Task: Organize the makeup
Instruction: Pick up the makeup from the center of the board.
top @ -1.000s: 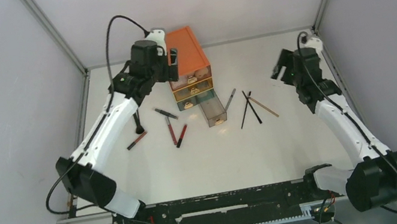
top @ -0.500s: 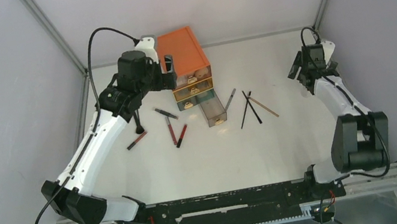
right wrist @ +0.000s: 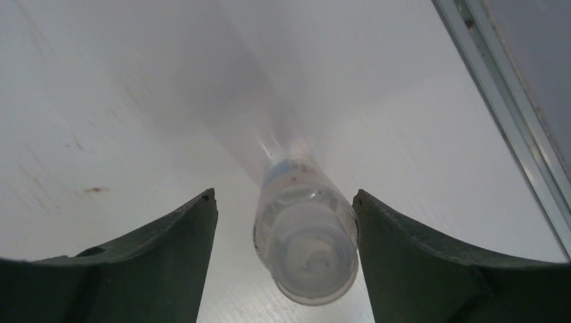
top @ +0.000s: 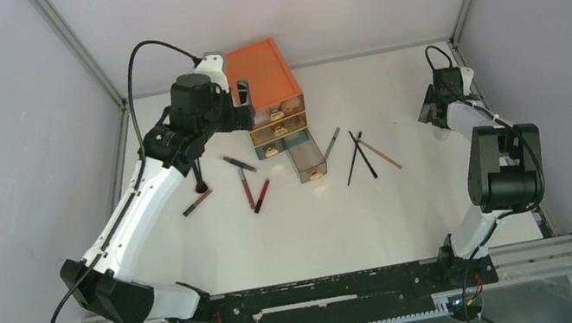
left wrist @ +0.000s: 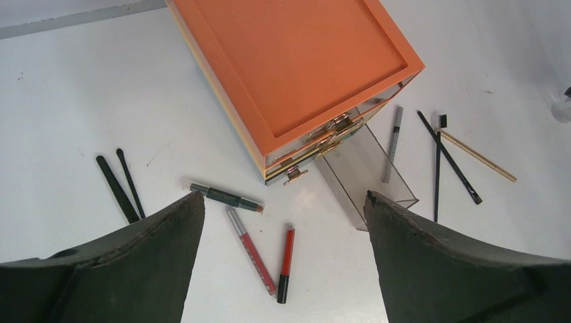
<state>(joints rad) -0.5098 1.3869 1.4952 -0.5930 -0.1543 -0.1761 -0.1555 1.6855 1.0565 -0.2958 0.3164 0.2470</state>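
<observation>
The makeup lies loose on the white table. Two red pencils (top: pixel 254 191) (left wrist: pixel 250 250) and a dark green stick (left wrist: pixel 225 196) lie left of the pulled-out clear drawer (top: pixel 307 159). Black brushes (left wrist: pixel 120 187) and a red-black pencil (top: pixel 197 202) lie further left. Crossed black brushes and a tan pencil (top: pixel 362 156) lie to the right. My left gripper (top: pixel 242 98) (left wrist: pixel 283 202) hangs open and empty above the orange chest's left side. My right gripper (top: pixel 435 113) (right wrist: pixel 283 194) is open, its fingers on either side of a clear capped tube (right wrist: pixel 306 242).
The orange three-drawer chest (top: pixel 268 85) stands at the back middle, its lowest drawer drawn out onto the table. A grey pencil (left wrist: pixel 392 143) lies along that drawer. The metal frame rail (right wrist: pixel 512 128) runs close to the right of my right gripper.
My right arm has folded back toward the far right edge and come down over the clear tube. My left gripper shifted slightly left beside the chest, then stayed still.
</observation>
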